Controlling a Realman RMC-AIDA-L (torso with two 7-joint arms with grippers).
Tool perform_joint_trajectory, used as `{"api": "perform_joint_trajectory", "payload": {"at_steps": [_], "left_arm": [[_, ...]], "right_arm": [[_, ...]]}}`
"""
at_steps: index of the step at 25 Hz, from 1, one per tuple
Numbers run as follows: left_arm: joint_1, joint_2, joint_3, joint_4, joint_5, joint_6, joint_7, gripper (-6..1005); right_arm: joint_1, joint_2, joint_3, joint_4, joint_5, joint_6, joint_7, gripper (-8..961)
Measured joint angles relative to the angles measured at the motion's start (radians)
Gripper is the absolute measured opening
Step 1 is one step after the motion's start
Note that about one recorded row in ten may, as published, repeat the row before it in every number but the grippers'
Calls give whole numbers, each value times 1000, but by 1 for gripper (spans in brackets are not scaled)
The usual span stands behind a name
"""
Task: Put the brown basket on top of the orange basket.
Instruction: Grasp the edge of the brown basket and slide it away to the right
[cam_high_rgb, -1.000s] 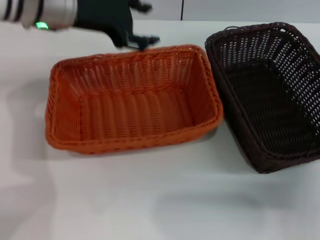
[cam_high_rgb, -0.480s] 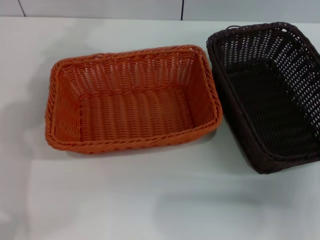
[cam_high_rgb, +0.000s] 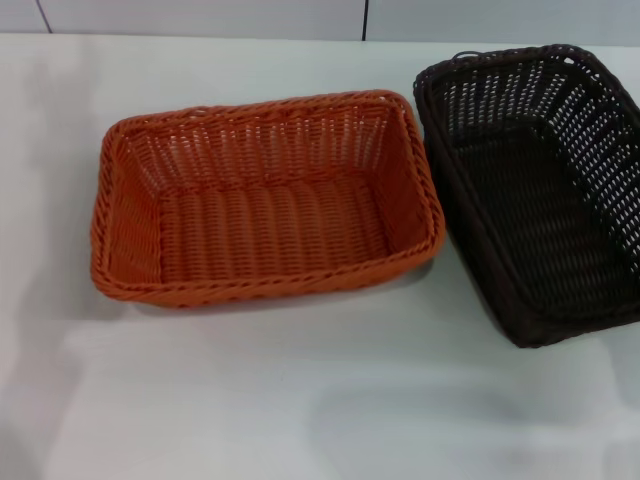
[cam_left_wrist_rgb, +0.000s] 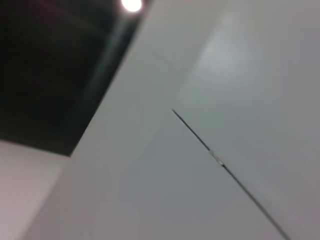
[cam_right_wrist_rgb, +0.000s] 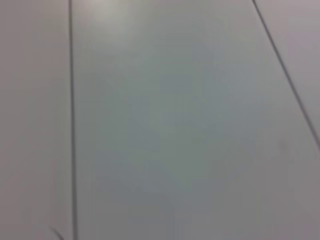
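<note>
The orange basket sits empty on the white table, left of centre in the head view. The brown basket stands empty close beside it on the right, its near end running toward the table's right edge, with a small metal loop at its far rim. The two baskets sit side by side with a narrow gap between them. Neither gripper shows in the head view. Both wrist views show pale panels and seams, the left one also a dark panel and a bright light, no basket and no fingers.
The white table extends in front of the baskets and to their left. A pale wall with a dark vertical seam runs along the far edge of the table.
The left arm, which reached over the far rim of the orange basket a second ago, has drawn back out of the head view. The baskets have not moved.
</note>
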Motion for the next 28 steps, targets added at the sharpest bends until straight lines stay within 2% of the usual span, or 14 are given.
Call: {"api": "perform_joint_trajectory", "payload": {"at_steps": [1,4,5,9,10,12,14,15,16,19,20,21,25,28], "left_arm": [[124,1,116,-102,156,253,-339,846],[289,3,185,-209,228,358,-792,846],[311,2,190,-263,239,390,-879,846],[353,-3,198,-555,250,534,-1125,846],[353,-4,196,-602,245,539,-1145,846],[344,-5,195,-734,222,547,-1195,846],[325,-6,194,-842,197,546,-1235,846],[318,-6,193,-886,186,546,-1259,846],[318,-6,193,-886,186,546,-1259,846],[302,-4,183,-997,163,541,-1380,846],[302,-4,183,-997,163,541,-1380,846],[300,-2,175,-1006,160,531,-1399,846],[276,1,136,-1032,154,484,-1415,846],[253,1,122,-1063,154,457,-1415,846]], "right_arm": [[0,0,0,0,0,0,0,838],[67,-39,0,-78,-28,-88,0,838],[100,-74,11,-159,-68,-213,0,838],[138,-127,91,-335,-146,-537,0,839],[146,-138,195,-456,-205,-829,0,838],[146,-137,271,-524,-237,-990,0,838],[145,-114,418,-644,-301,-1301,-2,839],[146,-73,576,-761,-358,-1617,-19,839],[146,-73,576,-761,-358,-1617,-19,839],[162,-4,801,-927,-397,-2084,-105,838],[185,25,938,-1025,-397,-2389,-169,838],[185,25,938,-1025,-397,-2389,-169,838],[217,30,1163,-1223,-392,-3032,-241,837],[201,31,1225,-1282,-389,-3186,-307,836]]}}
